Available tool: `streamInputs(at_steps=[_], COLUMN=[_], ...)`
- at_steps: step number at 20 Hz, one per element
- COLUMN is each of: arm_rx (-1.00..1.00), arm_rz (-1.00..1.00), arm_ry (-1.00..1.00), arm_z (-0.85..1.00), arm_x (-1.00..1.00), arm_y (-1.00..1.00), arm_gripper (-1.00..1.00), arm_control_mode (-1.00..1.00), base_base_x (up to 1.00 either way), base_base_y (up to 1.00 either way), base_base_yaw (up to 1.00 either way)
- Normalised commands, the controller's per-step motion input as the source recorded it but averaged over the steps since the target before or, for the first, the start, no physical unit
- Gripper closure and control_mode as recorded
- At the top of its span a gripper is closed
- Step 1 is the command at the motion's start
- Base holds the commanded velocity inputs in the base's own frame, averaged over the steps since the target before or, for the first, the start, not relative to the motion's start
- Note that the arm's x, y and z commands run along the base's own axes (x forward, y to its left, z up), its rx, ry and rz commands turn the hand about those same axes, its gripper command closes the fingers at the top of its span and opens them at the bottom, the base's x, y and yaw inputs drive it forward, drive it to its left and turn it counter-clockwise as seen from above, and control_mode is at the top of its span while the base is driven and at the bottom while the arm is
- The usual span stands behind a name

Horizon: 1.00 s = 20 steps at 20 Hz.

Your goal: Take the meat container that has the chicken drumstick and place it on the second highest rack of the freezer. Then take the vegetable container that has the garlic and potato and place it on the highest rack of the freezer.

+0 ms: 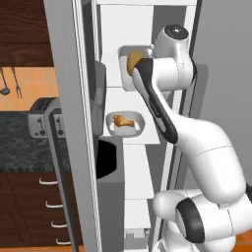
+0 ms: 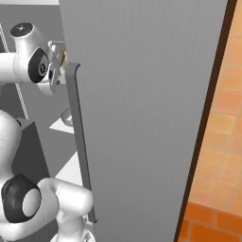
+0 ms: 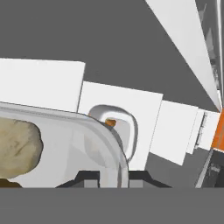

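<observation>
In your left base view, the arm reaches up into the open freezer (image 1: 147, 147), and the hand itself is hidden behind the wrist. Just beyond the wrist you see the vegetable container (image 1: 126, 69) with the potato (image 1: 133, 62) in it, up at the highest rack (image 1: 114, 91); whether the tray rests on the slab or hangs just above it, you cannot tell. One shelf below the hand, the meat container (image 1: 126, 124) sits on the second highest rack (image 1: 140, 135) with the chicken drumstick (image 1: 122, 120) inside. A toaster (image 1: 43, 117) stands on the dark tabletop well off to the left.

In your right base view, the grey freezer door (image 2: 146, 118) and its long handle (image 2: 80, 142) cover most of the scene; the wrist shows beside the handle's top.

In your hand view, the potato (image 3: 19, 146) lies close against the lower left, inside the clear-rimmed vegetable container (image 3: 98, 135), whose rim sits between the fingers (image 3: 89, 177). The hand appears clenched on that rim. Beyond it you see the meat container (image 3: 127, 124) on its white shelf.
</observation>
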Motion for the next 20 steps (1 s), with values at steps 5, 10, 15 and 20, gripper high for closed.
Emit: streamInputs(at_steps=[5,10,15,20], arm_rx=[0.00,0.00,0.00,-0.01], arm_rz=[-0.13,-0.12,-0.05,-0.02], arm_ry=[0.00,0.00,0.00,-0.06], arm_z=[-0.03,-0.12,-0.20,-0.25], arm_x=[0.92,0.88,0.71,0.20], arm_y=[0.07,0.03,0.00,0.00], arm_gripper=[1.00,1.00,1.00,-1.00], arm_control_mode=[-1.00,-1.00,-1.00,-1.00], base_base_x=[0.00,0.00,0.00,0.00], base_base_y=[0.00,0.00,0.00,0.00], base_base_yaw=[0.00,0.00,0.00,0.00])
